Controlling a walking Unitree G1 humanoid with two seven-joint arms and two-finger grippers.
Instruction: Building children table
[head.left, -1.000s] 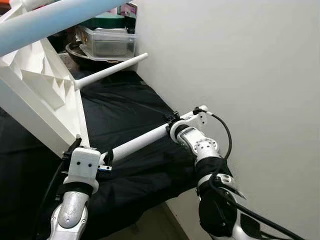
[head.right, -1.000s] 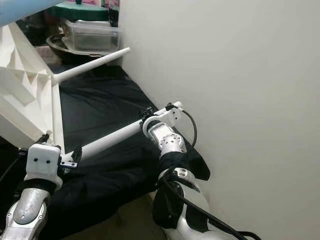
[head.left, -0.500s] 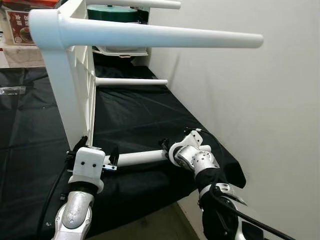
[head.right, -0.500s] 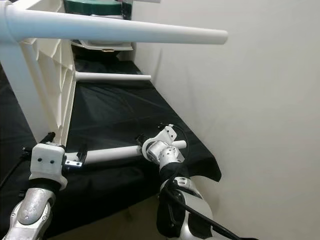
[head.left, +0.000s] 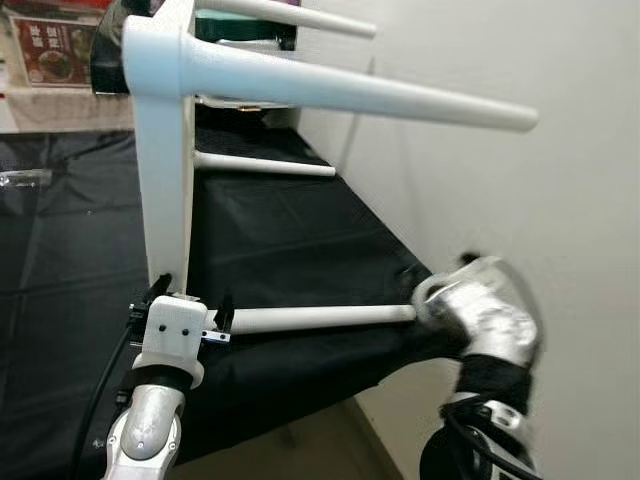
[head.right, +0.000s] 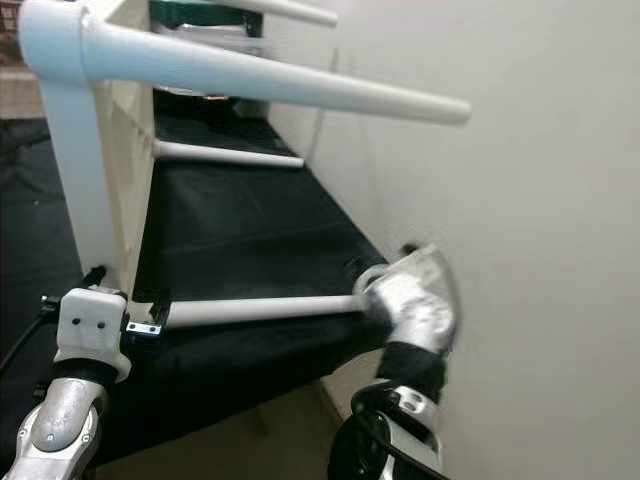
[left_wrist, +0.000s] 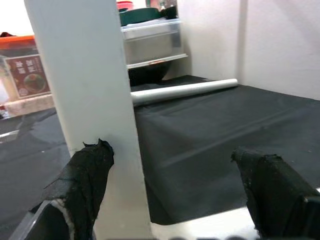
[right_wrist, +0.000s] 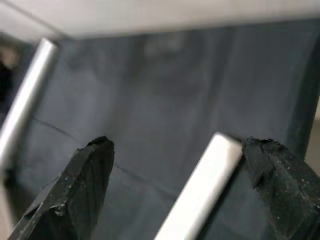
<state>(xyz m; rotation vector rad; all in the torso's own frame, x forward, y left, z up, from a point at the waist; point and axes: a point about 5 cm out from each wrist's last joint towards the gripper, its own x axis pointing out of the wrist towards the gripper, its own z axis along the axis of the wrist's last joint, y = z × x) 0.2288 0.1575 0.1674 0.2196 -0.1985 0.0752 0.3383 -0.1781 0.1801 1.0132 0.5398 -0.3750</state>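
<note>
**White table on edge, legs pointing at the wall**

While the white children's table (head.left: 165, 170) stands on its edge on the black cloth (head.left: 280, 230), the left gripper (head.left: 190, 305) sits at its lower corner, fingers (left_wrist: 87, 175) spread wide around the edge. The right gripper (right_wrist: 175, 165), blurred, is at the tip of the lowest leg (head.left: 320, 318), its fingers apart with the leg end beside one.

Light: even indoor, bright on the wall (head.left: 560, 70) | Shadows: soft, faint behind the table legs (head.left: 350, 92) | Blur: right gripper (right_wrist: 170, 165) arm smeared; right wrist view hazy | Dark: black cloth (head.left: 280, 240) swallows detail
</note>
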